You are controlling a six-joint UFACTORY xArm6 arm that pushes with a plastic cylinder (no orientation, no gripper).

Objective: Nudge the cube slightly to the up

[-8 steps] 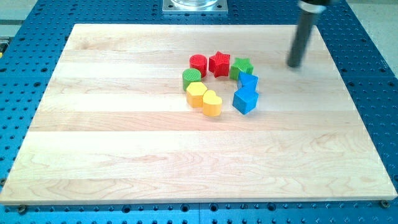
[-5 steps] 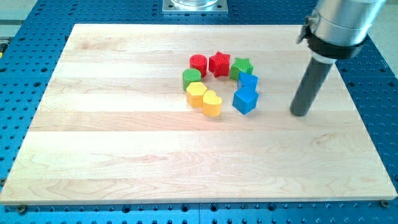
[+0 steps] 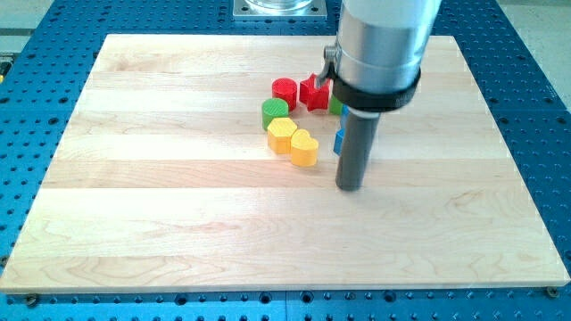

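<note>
My tip [image 3: 351, 187] rests on the wooden board [image 3: 178, 223], just below the spot where the blue cube sits. The rod and its grey housing cover most of the blue cube [image 3: 338, 143]; only a thin blue edge shows at the rod's left. I cannot tell whether the tip touches it. The second blue block is hidden behind the rod. The green star [image 3: 334, 106] shows only as a sliver. To the left stand the red star [image 3: 312, 93], red cylinder [image 3: 285, 90], green cylinder [image 3: 275, 112], yellow hexagon [image 3: 282, 135] and yellow heart [image 3: 304, 149].
The board lies on a blue perforated table [image 3: 535, 107]. A metal base plate [image 3: 279, 8] sits at the view's top edge, above the blocks.
My tip has moved from the view's upper right down and then left, ending just below the blue cube. The rod now hides both blue blocks. No block has visibly moved.
</note>
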